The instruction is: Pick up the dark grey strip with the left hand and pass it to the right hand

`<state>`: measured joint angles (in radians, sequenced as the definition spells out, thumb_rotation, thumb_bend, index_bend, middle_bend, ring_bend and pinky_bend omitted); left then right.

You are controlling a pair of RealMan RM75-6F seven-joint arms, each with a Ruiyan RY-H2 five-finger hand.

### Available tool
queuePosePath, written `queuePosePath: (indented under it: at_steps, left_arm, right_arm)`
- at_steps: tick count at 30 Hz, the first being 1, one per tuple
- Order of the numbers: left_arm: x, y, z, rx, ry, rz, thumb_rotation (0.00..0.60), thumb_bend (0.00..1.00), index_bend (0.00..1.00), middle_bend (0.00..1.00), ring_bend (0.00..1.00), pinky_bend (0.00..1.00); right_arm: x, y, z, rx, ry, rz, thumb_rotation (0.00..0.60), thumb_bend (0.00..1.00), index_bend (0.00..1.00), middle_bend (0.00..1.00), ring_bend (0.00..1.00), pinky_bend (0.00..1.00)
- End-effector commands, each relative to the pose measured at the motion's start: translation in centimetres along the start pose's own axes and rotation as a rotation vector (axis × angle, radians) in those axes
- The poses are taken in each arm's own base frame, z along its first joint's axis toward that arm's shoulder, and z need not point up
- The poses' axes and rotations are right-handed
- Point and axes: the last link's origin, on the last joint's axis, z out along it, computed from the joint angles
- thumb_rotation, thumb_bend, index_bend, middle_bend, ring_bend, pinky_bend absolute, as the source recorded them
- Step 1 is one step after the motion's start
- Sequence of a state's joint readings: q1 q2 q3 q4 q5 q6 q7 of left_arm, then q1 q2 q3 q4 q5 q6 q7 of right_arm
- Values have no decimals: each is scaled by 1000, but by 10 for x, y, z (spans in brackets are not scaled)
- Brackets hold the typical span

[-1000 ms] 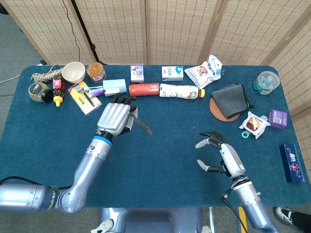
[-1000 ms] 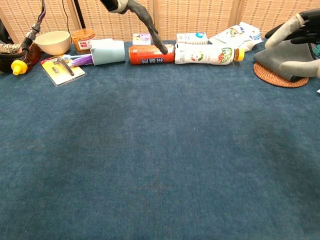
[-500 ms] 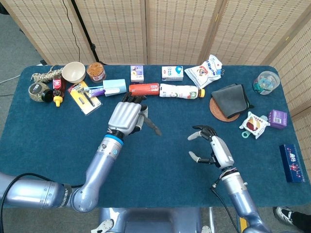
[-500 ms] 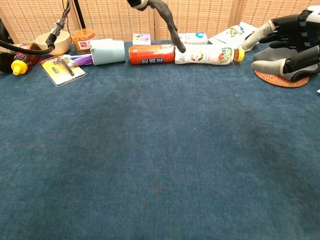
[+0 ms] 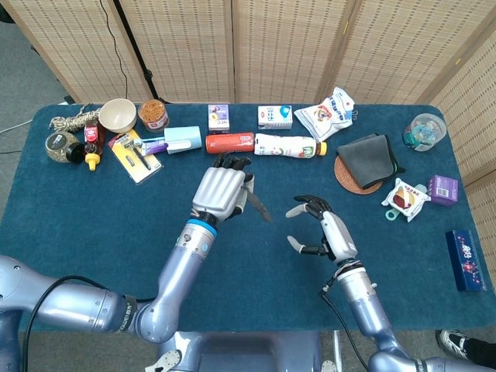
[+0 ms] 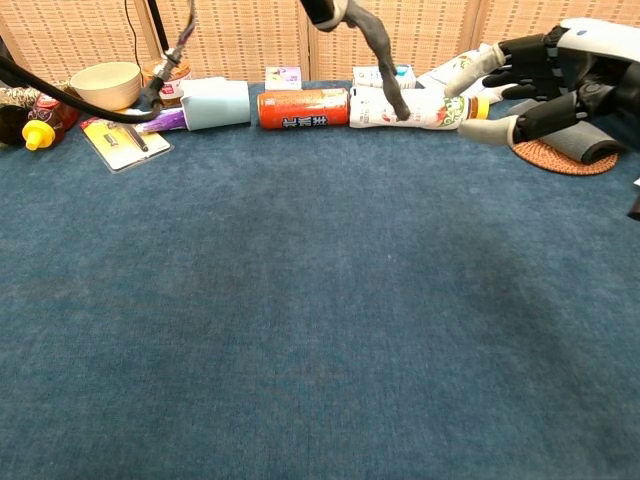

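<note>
I note my left hand [image 5: 221,192] grasping the limp dark grey rubbery strip [image 5: 256,204], its free end slanting toward my empty, spread-fingered right hand [image 5: 319,229] nearby.

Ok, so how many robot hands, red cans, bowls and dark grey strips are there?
Robot hands: 2, the left hand and the right hand
Red can: 1
Bowl: 1
Dark grey strip: 1, held by the left hand
Total: 5
</note>
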<state>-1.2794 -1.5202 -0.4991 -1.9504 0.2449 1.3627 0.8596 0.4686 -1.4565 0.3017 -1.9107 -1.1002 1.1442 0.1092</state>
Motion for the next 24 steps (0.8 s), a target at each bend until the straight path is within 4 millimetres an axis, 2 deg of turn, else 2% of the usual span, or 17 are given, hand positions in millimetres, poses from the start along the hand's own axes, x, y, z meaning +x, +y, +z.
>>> queuePosePath:
  at_steps: [1,15,24]
  left_arm:
    - [-1,3,1,1,1,-1,600,603,724,197,155,51]
    - [-10,22,4,-23,1,8,600,603,724,197,154,51]
    - [-14,24,3,-25,-3,21,600,602,724,197,154,51]
  right_arm:
    - [-3,-1,4,-4,-4,2,600,307,371,176,87,26]
    - [-13,-1,13,-24,-43,17,600,304,357,166,85,26]
    - [-13,0,16,-33,-49,27,600,302,378,175,85,26]
